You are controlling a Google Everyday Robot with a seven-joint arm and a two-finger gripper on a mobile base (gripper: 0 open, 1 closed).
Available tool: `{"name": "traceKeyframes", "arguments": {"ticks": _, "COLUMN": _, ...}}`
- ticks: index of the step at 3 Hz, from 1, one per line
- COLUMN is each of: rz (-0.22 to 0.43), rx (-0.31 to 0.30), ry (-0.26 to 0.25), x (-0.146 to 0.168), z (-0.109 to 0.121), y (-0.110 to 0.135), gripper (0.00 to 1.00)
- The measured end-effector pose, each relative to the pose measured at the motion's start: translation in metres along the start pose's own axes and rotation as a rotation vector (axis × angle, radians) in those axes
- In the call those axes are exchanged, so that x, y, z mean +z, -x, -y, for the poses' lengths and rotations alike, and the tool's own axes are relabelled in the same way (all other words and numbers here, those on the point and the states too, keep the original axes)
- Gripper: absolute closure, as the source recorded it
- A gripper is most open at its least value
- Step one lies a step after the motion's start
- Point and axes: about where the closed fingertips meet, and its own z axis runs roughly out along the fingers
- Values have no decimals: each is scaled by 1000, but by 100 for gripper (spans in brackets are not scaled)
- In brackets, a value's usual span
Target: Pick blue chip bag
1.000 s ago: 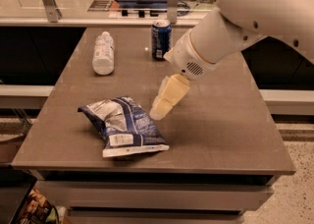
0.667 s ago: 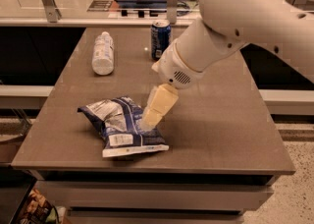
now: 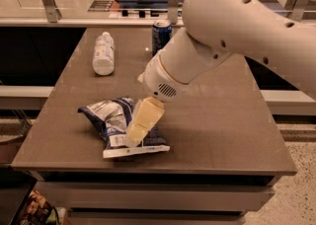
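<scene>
Gripper [image 3: 134,137] positioned over the blue chip bag [image 3: 109,118] near the table's [image 3: 222,140] front edge.

The bag is laid flat, left of the table's middle; the print on its white label patch cannot be read. The bag's right half is overlapped by the gripper's cream tip, and whether the gripper is open or closed cannot be told. A blue can [image 3: 161,34] and a white bottle [image 3: 103,54] are set toward the table's far edge.
</scene>
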Motion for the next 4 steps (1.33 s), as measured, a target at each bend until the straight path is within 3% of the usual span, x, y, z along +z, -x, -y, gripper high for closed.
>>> {"name": "traceKeyframes", "arguments": {"ticks": 2, "rz": -19, "rx": 65, "ry": -32, "x": 9, "z": -27, "y": 20, "gripper": 0}}
{"name": "traceKeyframes", "arguments": {"ticks": 4, "rz": -161, "rx": 177, "ry": -119, "x": 37, "z": -26, "y": 26, "gripper": 0}}
